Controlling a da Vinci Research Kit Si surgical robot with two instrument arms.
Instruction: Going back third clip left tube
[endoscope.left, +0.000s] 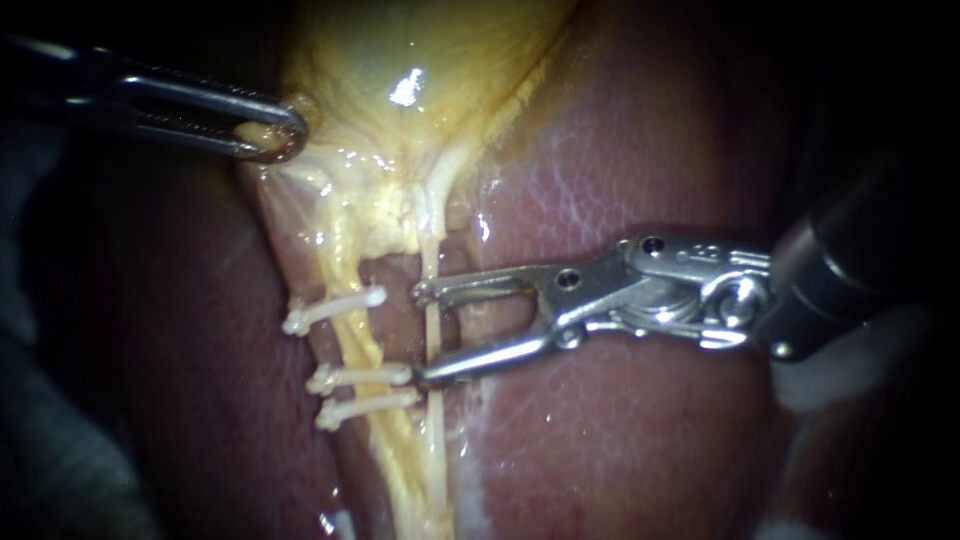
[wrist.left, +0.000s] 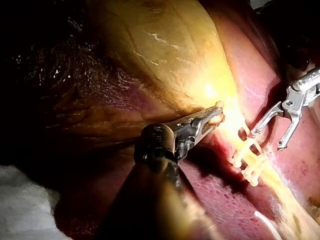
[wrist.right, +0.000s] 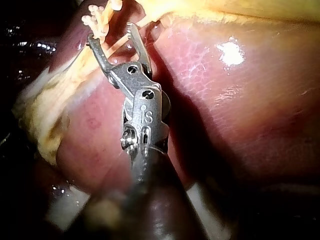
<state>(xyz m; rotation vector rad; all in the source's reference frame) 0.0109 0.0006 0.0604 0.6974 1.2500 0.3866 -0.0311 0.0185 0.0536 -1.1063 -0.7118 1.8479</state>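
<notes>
- Gripping a fold of the gallbladder (endoscope.left: 400, 60) at its narrow end, the left instrument (endoscope.left: 268, 138) is clenched on that tissue.
- Right instrument (endoscope.left: 424, 333): jaws spread, nothing held. The tips sit just beside the left tube (endoscope.left: 352, 345), and a thinner tube (endoscope.left: 432, 320) crosses the gap at the tips.
- The left tube lies on the liver (endoscope.left: 620, 440), its long axis running from the gallbladder down the endoscope view. Three clips (endoscope.left: 360, 377) cross it squarely, two close together and one apart.
- Handling, as judged: soft, wet, slippery and easily torn (the clips look rigid). Take hold beside the clips, never on them.
</notes>
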